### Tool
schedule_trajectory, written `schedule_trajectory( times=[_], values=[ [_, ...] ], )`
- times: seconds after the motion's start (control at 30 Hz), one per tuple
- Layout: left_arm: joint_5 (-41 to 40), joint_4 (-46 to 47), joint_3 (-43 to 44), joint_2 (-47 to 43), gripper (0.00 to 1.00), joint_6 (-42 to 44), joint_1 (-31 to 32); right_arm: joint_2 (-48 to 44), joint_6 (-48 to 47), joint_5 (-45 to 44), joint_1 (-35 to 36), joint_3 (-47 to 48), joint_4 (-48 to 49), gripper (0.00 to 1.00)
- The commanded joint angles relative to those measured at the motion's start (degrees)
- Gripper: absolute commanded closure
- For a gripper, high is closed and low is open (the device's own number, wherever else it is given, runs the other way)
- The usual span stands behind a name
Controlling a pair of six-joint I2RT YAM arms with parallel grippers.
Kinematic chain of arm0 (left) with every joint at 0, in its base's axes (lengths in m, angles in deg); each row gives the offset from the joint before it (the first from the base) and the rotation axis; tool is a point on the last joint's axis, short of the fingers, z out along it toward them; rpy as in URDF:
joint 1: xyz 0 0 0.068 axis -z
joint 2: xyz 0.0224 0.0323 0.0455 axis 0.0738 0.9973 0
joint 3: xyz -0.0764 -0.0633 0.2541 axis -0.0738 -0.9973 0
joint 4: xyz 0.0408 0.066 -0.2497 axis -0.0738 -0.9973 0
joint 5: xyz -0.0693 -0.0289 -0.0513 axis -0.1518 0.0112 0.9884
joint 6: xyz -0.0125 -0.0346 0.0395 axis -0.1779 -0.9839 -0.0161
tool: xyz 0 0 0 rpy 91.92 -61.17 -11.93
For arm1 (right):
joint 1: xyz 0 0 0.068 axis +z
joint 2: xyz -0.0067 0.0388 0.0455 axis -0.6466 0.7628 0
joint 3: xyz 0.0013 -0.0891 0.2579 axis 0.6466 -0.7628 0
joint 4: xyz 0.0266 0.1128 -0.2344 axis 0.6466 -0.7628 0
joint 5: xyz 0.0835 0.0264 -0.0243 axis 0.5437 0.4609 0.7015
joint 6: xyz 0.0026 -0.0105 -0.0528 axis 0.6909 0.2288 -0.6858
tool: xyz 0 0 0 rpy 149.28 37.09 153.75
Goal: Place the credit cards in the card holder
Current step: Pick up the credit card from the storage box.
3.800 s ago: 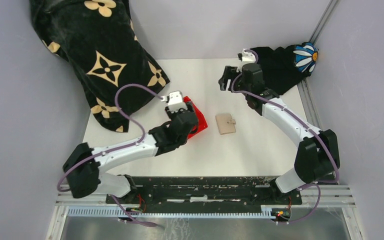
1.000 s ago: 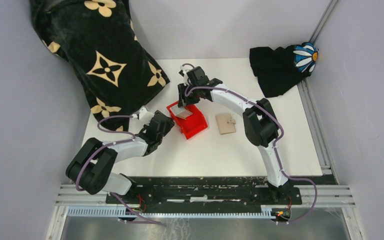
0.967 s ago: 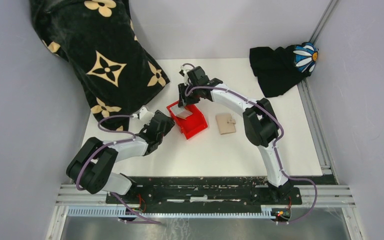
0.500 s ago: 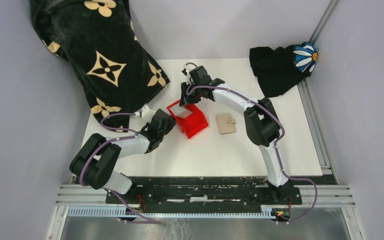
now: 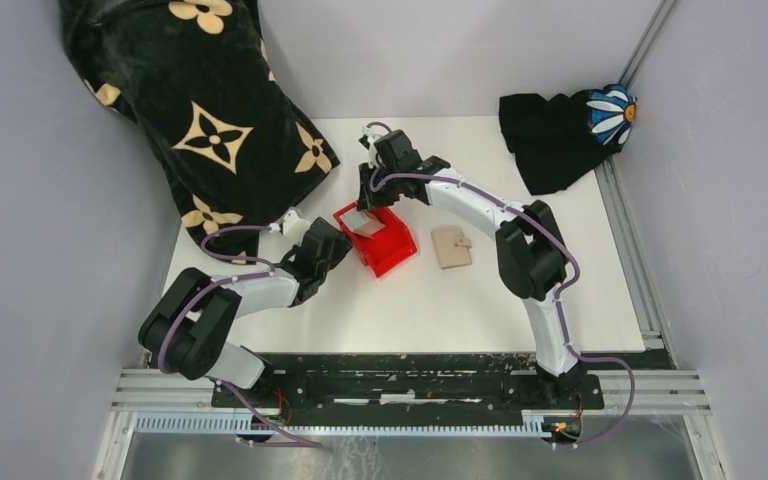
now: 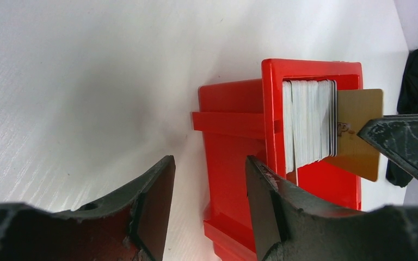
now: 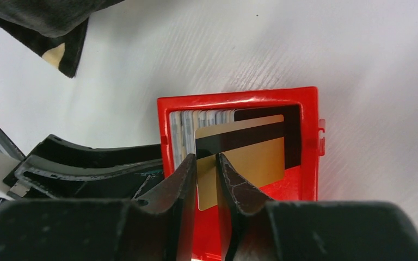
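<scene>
Left gripper (image 6: 208, 163): jaws apart, empty, just beside the red bin's (image 6: 234, 136) outer wall, not clamping it. Card holder (image 5: 451, 247) lies folded shut on the table (image 5: 430, 310), right of the bin. Credit cards (image 6: 307, 122) stand on edge, packed in the bin. A gold card (image 7: 250, 160) leans out of the pack. Right gripper (image 7: 207, 160): jaws narrowed at the gold card, can't tell if it's truly gripped. Risks: thin card slips out, neighbours drag up, unbraced bin slides or tips, shut holder blocks insertion.

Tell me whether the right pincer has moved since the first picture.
Yes: the right pincer swung left, from near the black cloth, past the card holder, to the red bin.
</scene>
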Motion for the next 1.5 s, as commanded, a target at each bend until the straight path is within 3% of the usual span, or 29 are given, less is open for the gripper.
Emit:
schedule_trajectory(
  times=[0.0, 0.27, 0.5, 0.7, 0.93, 1.17, 1.47],
  values=[
    [0.85, 2.58, 1.7, -2.82, 0.42, 1.86, -0.01, -4.69, -0.67, -1.54, 1.35, 0.03, -0.37, 0.78],
    [0.04, 0.56, 1.46, -6.5, 0.42, 4.11, 0.2, -7.75, -6.95, -13.6, 3.25, -1.52, -4.21, 0.99],
    [-4.71, -3.13, 2.17, -11.91, 0.41, 10.88, 1.89, -12.65, -13.49, -24.07, 4.08, -6.05, -1.66, 0.99],
    [-3.86, -3.21, 3.39, -18.22, 0.39, 19.23, 3.8, -20.34, -14.43, -24.25, 4.08, -10.2, -2.07, 0.99],
    [12.29, 8.37, 0.21, -21.22, 0.38, 29.27, 3.91, -35.84, -9.78, -17.78, 4.06, -25.06, -0.67, 0.99],
    [34.71, 21.51, -3.77, -19.25, 0.38, 33.49, 4.27, -51.52, -2.89, -7.52, 4.02, -41.63, 2.18, 0.99],
    [52.75, 25.51, -5.33, -19.4, 0.38, 35.84, 6.35, -64.09, 1.83, -2.32, 4.06, -53.5, 2.53, 0.99]
  ],
)
